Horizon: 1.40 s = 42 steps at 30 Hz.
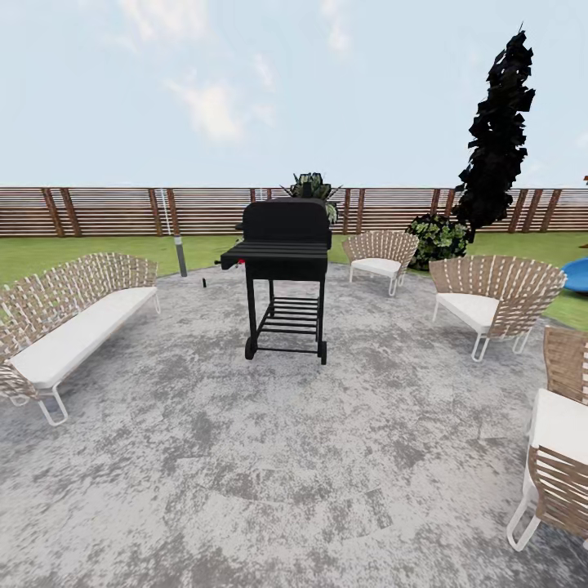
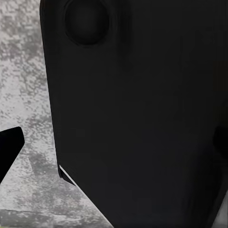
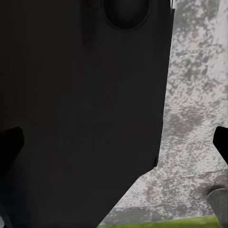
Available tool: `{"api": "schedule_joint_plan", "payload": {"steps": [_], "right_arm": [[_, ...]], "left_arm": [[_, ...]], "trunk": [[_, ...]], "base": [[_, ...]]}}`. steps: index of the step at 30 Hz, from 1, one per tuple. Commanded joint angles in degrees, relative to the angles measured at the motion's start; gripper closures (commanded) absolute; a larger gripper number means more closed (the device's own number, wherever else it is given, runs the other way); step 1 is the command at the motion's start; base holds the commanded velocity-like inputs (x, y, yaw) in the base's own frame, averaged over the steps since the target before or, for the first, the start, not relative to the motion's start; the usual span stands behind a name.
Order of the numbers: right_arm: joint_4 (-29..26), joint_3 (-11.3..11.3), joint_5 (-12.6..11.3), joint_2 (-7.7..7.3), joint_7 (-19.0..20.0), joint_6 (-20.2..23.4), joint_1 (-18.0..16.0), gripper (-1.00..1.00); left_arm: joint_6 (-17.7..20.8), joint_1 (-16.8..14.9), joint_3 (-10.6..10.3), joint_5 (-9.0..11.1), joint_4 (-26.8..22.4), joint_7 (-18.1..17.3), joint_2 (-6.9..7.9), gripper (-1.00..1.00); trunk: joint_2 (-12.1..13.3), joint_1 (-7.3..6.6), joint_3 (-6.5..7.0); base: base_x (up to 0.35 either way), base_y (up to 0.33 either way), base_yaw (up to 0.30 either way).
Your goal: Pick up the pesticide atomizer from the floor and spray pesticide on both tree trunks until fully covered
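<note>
The head view looks across the grey mottled paved patio floor (image 1: pixel 269 457) toward a black barbecue grill (image 1: pixel 285 273) on a wheeled stand at the centre of the frame. Just left of the grill's base, at the far edge of the paving, a small dark object (image 1: pixel 204 282) stands upright; it is too small to tell whether it is the pesticide atomizer. A woven bench with a white cushion (image 1: pixel 69 327) lies at the left, and woven chairs with white cushions sit at centre right (image 1: pixel 380 258), at right (image 1: pixel 494 300) and at the lower right edge (image 1: pixel 559 457). Behind the patio runs a strip of green lawn (image 1: pixel 98 253), then the brown slatted fence (image 1: pixel 106 211) across the middle of the frame. A thin grey lamp post (image 1: pixel 175 241) rises at the paving's left edge, a narrow dark cypress-like tree (image 1: pixel 496 139) stands at upper right above a leafy bush (image 1: pixel 439 239), and a blue object (image 1: pixel 576 274) shows at the right edge. In both wrist views a dark robot body panel blocks most of the frame, with mottled paving beside it, so I cannot tell how far either gripper's fingers are spread.
</note>
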Motion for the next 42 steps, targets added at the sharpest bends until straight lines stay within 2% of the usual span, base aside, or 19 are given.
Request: {"api": "schedule_joint_plan", "payload": {"steps": [1,10,19,20,21,23,24,26,27,29,30,31,32,35,38,42], "right_arm": [[-0.01,0.02,0.01,-0.01,0.02,0.01,0.0,-1.0],[-0.1,-0.19,-0.37,-0.5,0.03,-1.61,-0.79,-1.0],[-0.1,-0.04,-0.07,-0.55,0.09,-3.36,-0.91,-1.0],[-4.42,-0.14,-0.2,-1.57,-0.05,-6.01,-1.01,-1.0],[-8.81,-0.15,-0.13,-2.18,-0.27,-6.85,-1.32,-1.0],[-14.21,-0.17,-0.08,-2.63,-1.1,-6.62,-2.14,-1.0],[-19.07,-0.18,-0.11,-2.97,-2.68,-4.65,-3.6,-1.0],[-21.95,-0.21,-0.07,-3.17,-4.43,-1.22,-5.91,-1.0],[-22.23,-0.22,-0.07,-3.29,-5.68,2.08,-8.64,-1.0],[-20.16,-0.23,-0.17,-3.38,-6.47,3.43,-10.83,-1.0],[-17.55,-0.22,-0.2,-3.43,-6.98,1.91,-12.26,-1.0],[-16.52,-0.19,-0.16,-3.45,-7.16,0.06,-12.77,-1.0],[-14.94,-0.1,-0.08,-3.44,-7.42,-4.71,-13.5,-1.0],[-12.62,0.04,0.03,-3.25,-7.64,-11.53,-14.25,-1.0],[-11.22,0.13,0.07,-3.05,-7.76,-14.32,-14.58,-1.0],[-10.47,0.13,0.04,-2.85,-7.85,-15.75,-14.69,-1.0]], "left_arm": [[-0.01,0.04,0.01,0.02,-0.11,-0.02,0.0,-1.0],[-0.03,2.28,0.11,-0.21,-2.34,-0.08,-0.73,-1.0],[-0.05,2.62,0.14,-0.23,-3.98,-0.1,-0.87,-1.0],[0.31,2.63,0.25,-0.13,-11.86,0.2,-0.76,-1.0],[0.7,2.63,0.26,-0.14,-18.32,0.48,-0.74,-1.0],[1.84,2.63,0.35,-0.18,-25.57,1.37,-0.72,-1.0],[4.04,2.51,0.55,-0.17,-31.64,3.46,-0.71,-1.0],[6.54,1.54,0.71,-0.13,-35.04,6.12,-0.71,-1.0],[8.18,-0.81,0.85,0.14,-35.49,8.09,-0.67,-1.0],[8.51,-3.79,1.13,0.93,-32.9,9.35,-0.5,-1.0],[6.65,-6.26,1.42,2.2,-28.25,10.13,-0.27,-1.0],[4.66,-7.15,1.53,2.78,-26.08,10.39,-0.18,-1.0],[-0.99,-8.44,1.72,3.64,-22.98,10.76,-0.01,-1.0],[-10.69,-9.79,1.99,4.55,-19.62,11.15,0.27,-1.0],[-14.86,-10.34,2.07,4.84,-18.25,11.31,0.29,-1.0],[-16.95,-10.63,2.16,4.98,-17.51,11.4,0.28,-1.0]], "trunk": [[-0.02,0.0,-0.03],[-0.02,0.0,-0.03],[-0.02,0.0,-0.03],[-0.02,0.0,-0.03],[-0.02,0.0,-0.03],[-0.02,0.0,-0.03],[-0.02,0.0,-0.03],[-0.02,0.0,-0.03],[-0.02,0.0,-0.03],[-0.02,0.0,-0.03],[-0.02,0.0,-0.03],[-0.02,0.0,-0.03],[-0.02,0.0,-0.03],[-0.02,0.0,-0.03],[-0.02,0.0,-0.03],[-0.02,0.0,-0.03]], "base": [[0.0,0.0,0.0],[0.0,0.0,0.0],[0.0,0.0,0.0],[0.0,0.0,0.0],[0.0,0.0,0.0],[0.0,0.0,0.0],[0.0,0.0,0.0],[0.0,0.0,0.0],[0.0,0.0,0.0],[0.0,0.0,0.0],[0.0,0.0,0.0],[0.0,0.0,0.0],[0.0,0.0,0.0],[0.0,0.0,0.0],[0.0,0.0,0.0],[0.0,0.063,0.0]]}}
